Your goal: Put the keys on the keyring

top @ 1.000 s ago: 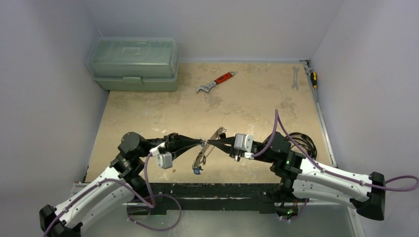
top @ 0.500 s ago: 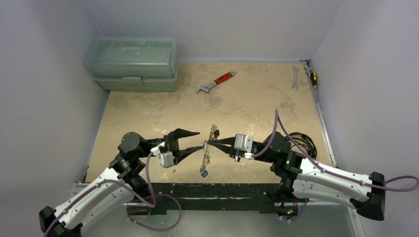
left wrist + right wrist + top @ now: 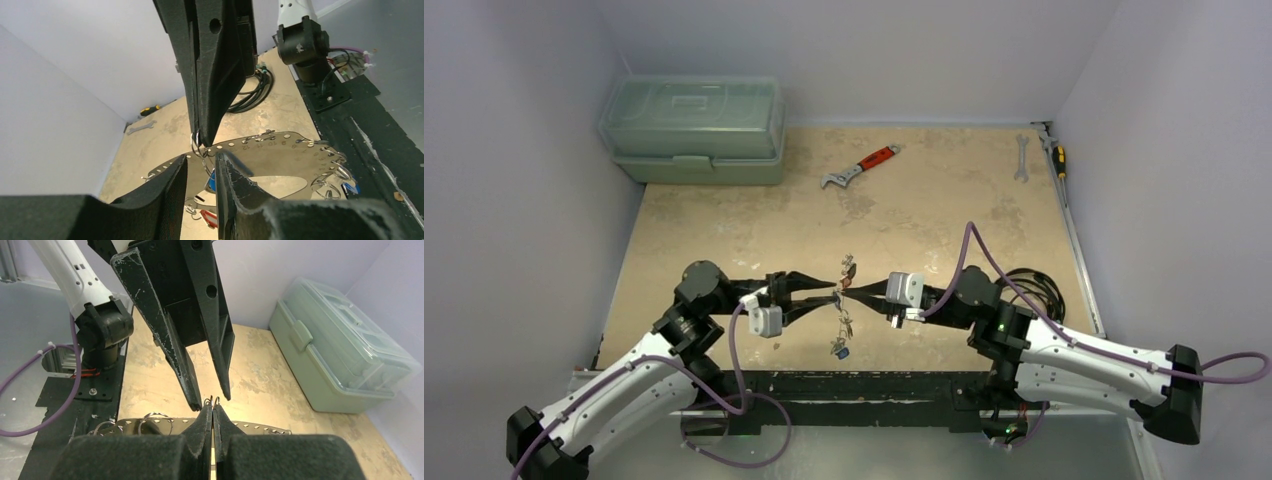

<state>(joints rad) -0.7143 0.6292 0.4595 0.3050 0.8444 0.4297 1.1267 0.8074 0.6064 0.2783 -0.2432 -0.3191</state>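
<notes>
1. Right hand (image 3: 850,291) – clenched on the keyring (image 3: 280,145), its two fingers pressed flat together on the band's edge. Held up off the surface (image 3: 724,230), near the front edge and midway between the two arms.
2. Keyring up close: a flat silvery loop with a row of small numbered holes, and small split rings (image 3: 155,417) hooked through several of them.
3. From the overhead camera the keyring is edge-on, a thin line running from above the fingertips to below them.
4. Left hand (image 3: 832,290) – released, fingers apart, gripping nothing. Its tips point straight at the right hand's tips and nearly meet them.
5. In the left wrist view the keyring's band crosses just past the left fingertips, with the gap between them lined up on the spot the right hand pinches. Cannot tell whether the left fingers touch the band.
6. In the right wrist view the left tips sit on either side of a tiny wire ring just above the right fingertips.
7. Keys (image 3: 837,348) – hanging off the keyring. A blue tag is at the low end, a reddish one at the top end. Details are too small overhead.
8. Far side of the surface: green toolbox (image 3: 694,128) in the left corner, red-handled wrench (image 3: 861,167) mid-back, spanner (image 3: 1021,158) at back right – all well apart from the hands.
</notes>
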